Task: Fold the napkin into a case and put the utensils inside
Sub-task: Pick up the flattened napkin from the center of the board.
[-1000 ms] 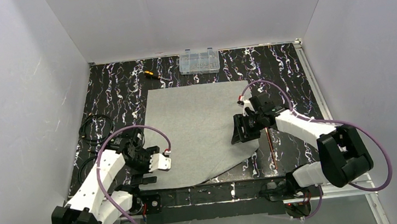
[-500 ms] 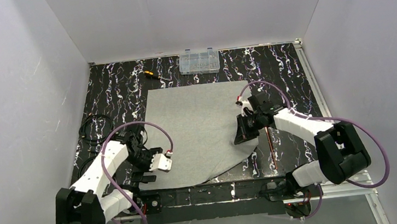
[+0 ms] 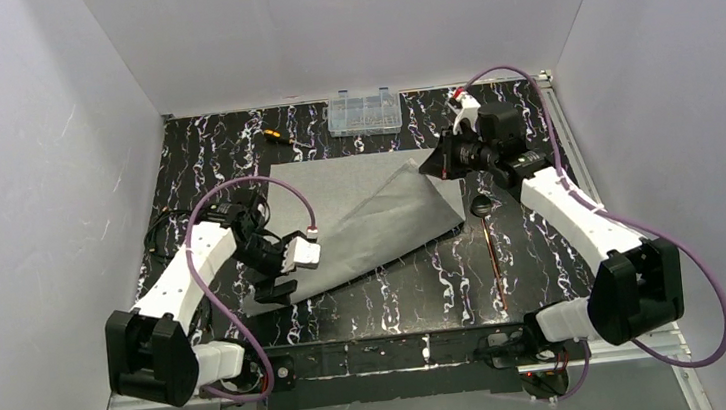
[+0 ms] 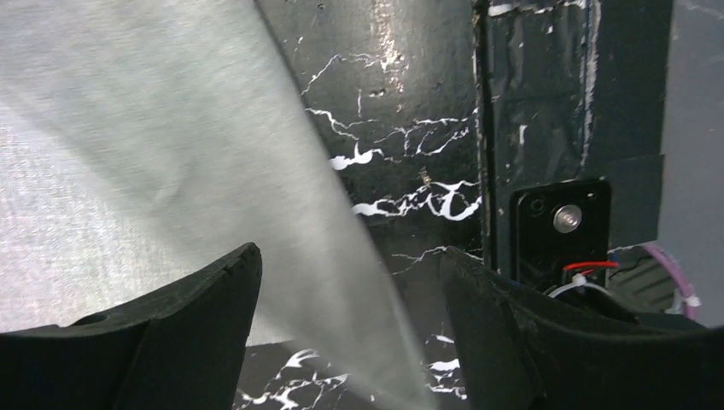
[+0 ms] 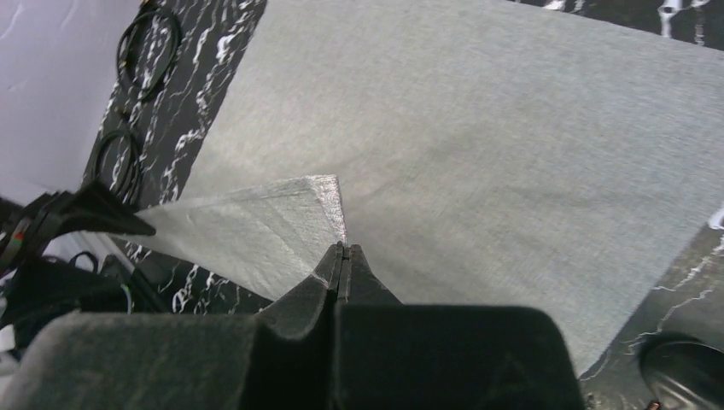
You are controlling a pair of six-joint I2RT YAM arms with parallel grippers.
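The light-grey napkin [image 3: 381, 223] lies partly doubled over on the black marbled table, one corner lifted toward the far right. My right gripper [image 3: 438, 164] is shut on that corner; in the right wrist view its closed tips [image 5: 342, 248] pinch the raised point of the napkin [image 5: 478, 128]. My left gripper [image 3: 273, 274] stands open over the cloth's near-left edge. In the left wrist view that blurred napkin edge [image 4: 171, 171] runs between the spread fingers [image 4: 348, 256] without being gripped. The utensils [image 3: 491, 253], thin copper pieces with a dark spoon head [image 3: 482, 203], lie right of the cloth.
A clear compartment box [image 3: 363, 113] and a short screwdriver [image 3: 277, 136] sit at the table's far edge. Black cable loops [image 3: 169, 232] lie left of the cloth. White walls close in three sides. The arms' mounting rail [image 3: 393, 351] runs along the near edge.
My right gripper shut on the napkin's near-right corner and carried it up and to the far right, folding the cloth over and baring the spoon head. The left gripper shifted slightly farther away.
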